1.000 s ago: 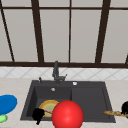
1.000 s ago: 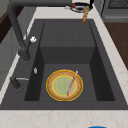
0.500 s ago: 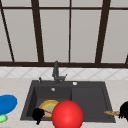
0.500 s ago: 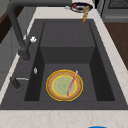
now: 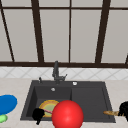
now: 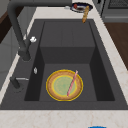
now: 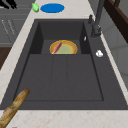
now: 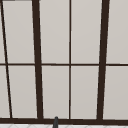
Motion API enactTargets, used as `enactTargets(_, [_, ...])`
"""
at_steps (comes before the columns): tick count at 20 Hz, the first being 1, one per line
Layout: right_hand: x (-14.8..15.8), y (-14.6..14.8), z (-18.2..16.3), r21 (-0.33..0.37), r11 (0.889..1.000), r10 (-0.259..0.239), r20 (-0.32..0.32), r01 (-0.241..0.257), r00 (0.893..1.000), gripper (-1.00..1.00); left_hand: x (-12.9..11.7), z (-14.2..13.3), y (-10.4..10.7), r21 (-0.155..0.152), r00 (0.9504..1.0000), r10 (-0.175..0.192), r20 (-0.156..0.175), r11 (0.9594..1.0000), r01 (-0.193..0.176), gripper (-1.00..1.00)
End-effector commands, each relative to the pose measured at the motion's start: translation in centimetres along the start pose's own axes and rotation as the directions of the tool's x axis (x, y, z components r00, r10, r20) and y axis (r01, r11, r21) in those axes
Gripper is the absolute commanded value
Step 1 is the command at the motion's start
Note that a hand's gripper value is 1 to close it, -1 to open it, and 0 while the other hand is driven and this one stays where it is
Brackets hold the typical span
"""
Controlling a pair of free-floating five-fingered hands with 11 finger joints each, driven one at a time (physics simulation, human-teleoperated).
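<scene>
A red ball (image 5: pixel 67 117) sits nearest in the front view, low at the sink's front edge, covering part of the plate (image 5: pixel 48 107) behind it. Just left of the ball the left hand (image 5: pixel 38 115) is in front of the sink (image 5: pixel 106 100), short of its rim. A thin pink stick (image 5: pixel 48 111) lies on the plate in the basin. The hand is not at the stick, and the fingers are too dark to tell apart for certain.

At the right edge, the right hand (image 5: pixel 123 110) is nearer the camera than the end of a baguette (image 5: pixel 110 113), which lies across the sink's right rim onto the counter. How its fingers stand cannot be told.

In the left side view the yellow plate (image 6: pixel 64 85) with a green centre lies flat on the floor of the near basin, and the stick (image 6: pixel 72 82) rests slanted across its right half. The baguette (image 6: pixel 85 14) shows at the far rim.

On the counter to the left lie a blue dish (image 5: pixel 7 103) and, just in front of it, a small green thing (image 5: pixel 2 118). Behind the basin stands the faucet (image 5: pixel 56 72), and beyond it the window (image 8: pixel 70 60) with dark bars.
</scene>
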Motion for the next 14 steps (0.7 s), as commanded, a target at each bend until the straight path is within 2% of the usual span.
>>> enactTargets(1, [0.2, 0.7, 2.7, -0.059, 0.997, -0.052, -0.031, 0.05, 0.998, -1.0, 0.0, 0.0, 0.0, 0.0, 1.0, 0.0, 0.0, 1.0, 0.0, 0.0])
enactTargets(4, [1.0, 0.2, 2.8, -0.142, 0.988, -0.065, -0.069, 0.055, 0.996, -1.0, 0.0, 0.0, 0.0, 0.0, 1.0, 0.0, 0.0, 1.0, 0.0, 0.0])
enactTargets(6, [1.5, 0.3, 2.7, -0.169, 0.984, -0.071, -0.095, 0.054, 0.993, -1.0, 0.0, 0.0, 0.0, 0.0, 1.0, 0.0, 0.0, 1.0, 0.0, 0.0])
enactTargets(10, [1.9, -0.4, 2.5, -0.207, 0.976, -0.083, -0.097, 0.061, 0.992, -1.0, 0.0, 0.0, 0.0, 0.0, 1.0, 0.0, 0.0, 1.0, 0.0, 0.0])
enactTargets(14, [2.6, -1.3, 2.7, -0.275, 0.96, -0.081, -0.112, 0.047, 0.99, -1.0, 0.0, 0.0, 0.0, 0.0, 1.0, 0.0, 0.0, 1.0, 0.0, 0.0])
